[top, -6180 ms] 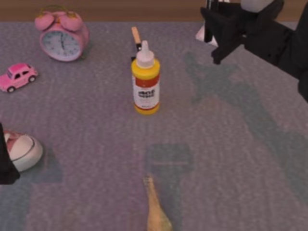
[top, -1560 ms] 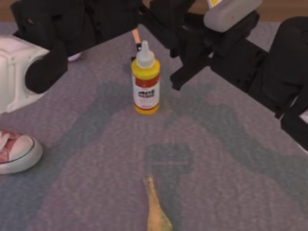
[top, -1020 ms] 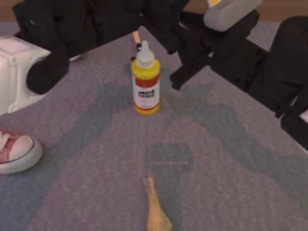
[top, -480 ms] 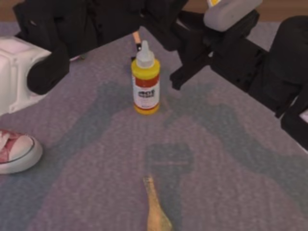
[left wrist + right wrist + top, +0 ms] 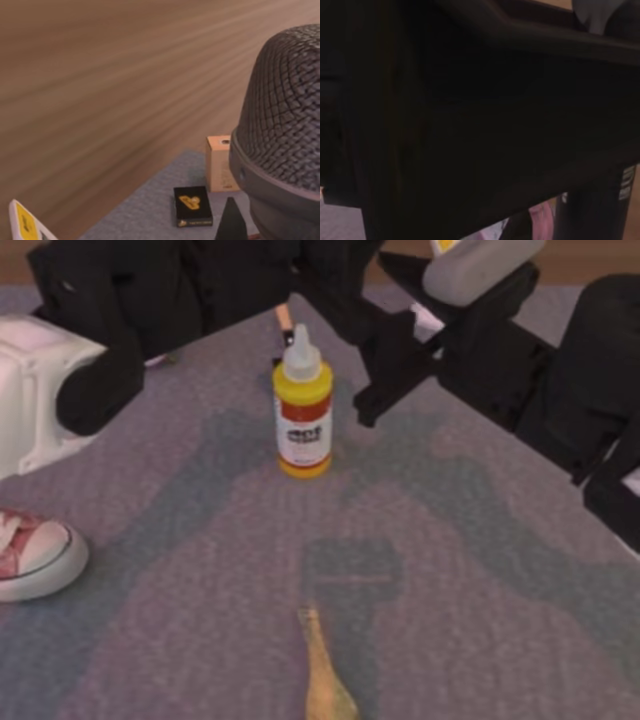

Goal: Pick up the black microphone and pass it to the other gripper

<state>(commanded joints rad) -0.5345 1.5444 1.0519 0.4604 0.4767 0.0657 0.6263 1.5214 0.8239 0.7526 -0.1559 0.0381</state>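
Observation:
The black microphone (image 5: 285, 125) fills one side of the left wrist view, its grey mesh head up close beside one black fingertip (image 5: 231, 220). From above it is hidden among the black arms. My left gripper (image 5: 320, 280) reaches in from the left at the far middle of the table, above the yellow bottle, and holds the microphone. My right gripper (image 5: 385, 370) meets it from the right, with its fingers spread and a pale gap showing by them. The right wrist view is dark.
A yellow bottle (image 5: 303, 410) stands upright just in front of both grippers. A small orange-and-black tool (image 5: 284, 320) lies behind it. A shoe (image 5: 35, 555) sits at the left edge and a tan wooden piece (image 5: 325, 680) at the front. A black box (image 5: 192, 205) and tan box (image 5: 220, 162) lie farther off.
Both arms came together over the bottle and then held still. In the last half second the right gripper's fingers shifted apart, uncovering a pale patch beside them.

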